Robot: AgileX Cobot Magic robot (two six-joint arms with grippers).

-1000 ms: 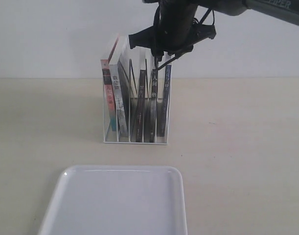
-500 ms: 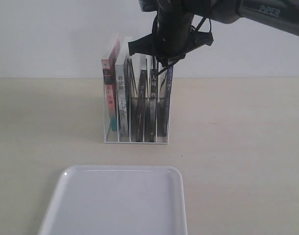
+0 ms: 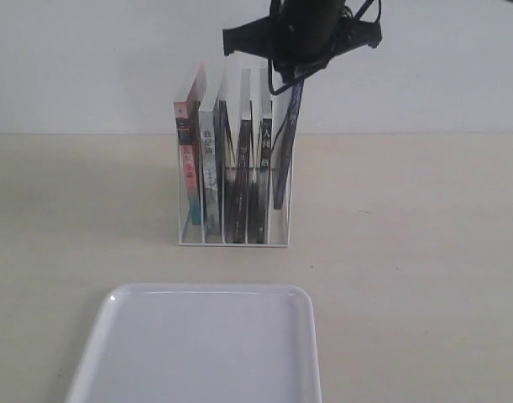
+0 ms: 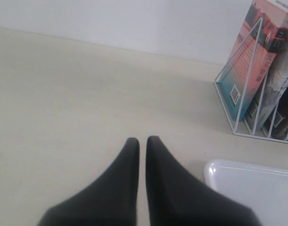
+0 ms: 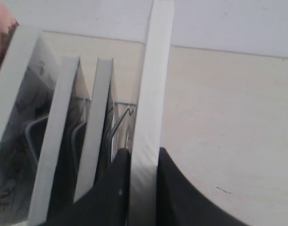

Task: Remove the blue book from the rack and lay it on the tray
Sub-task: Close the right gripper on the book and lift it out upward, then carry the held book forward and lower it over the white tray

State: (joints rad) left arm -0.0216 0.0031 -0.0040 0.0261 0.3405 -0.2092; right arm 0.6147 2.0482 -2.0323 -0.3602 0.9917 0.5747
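The blue book (image 3: 285,151) hangs part way out of the rightmost slot of the white wire rack (image 3: 231,242), higher than its neighbours and a little tilted. My right gripper (image 3: 294,82) is shut on its top edge; in the right wrist view the book's white page edge (image 5: 151,103) runs between the two dark fingers (image 5: 174,188). The white tray (image 3: 201,346) lies in front of the rack, nearer the camera. My left gripper (image 4: 142,140) hovers low over the bare table with its fingers nearly together and nothing held, off to the side of the rack (image 4: 250,101) and near a tray corner (image 4: 219,169).
A red/pink-spined book (image 3: 187,164), a grey one and black-spined books (image 3: 261,180) stand in the rack's other slots. The beige table (image 3: 407,252) stretches to both sides. A white wall stands behind the rack.
My right gripper has risen, drawing the blue book upward so its lower end now sits well above the rack's base. The other books have settled more upright.
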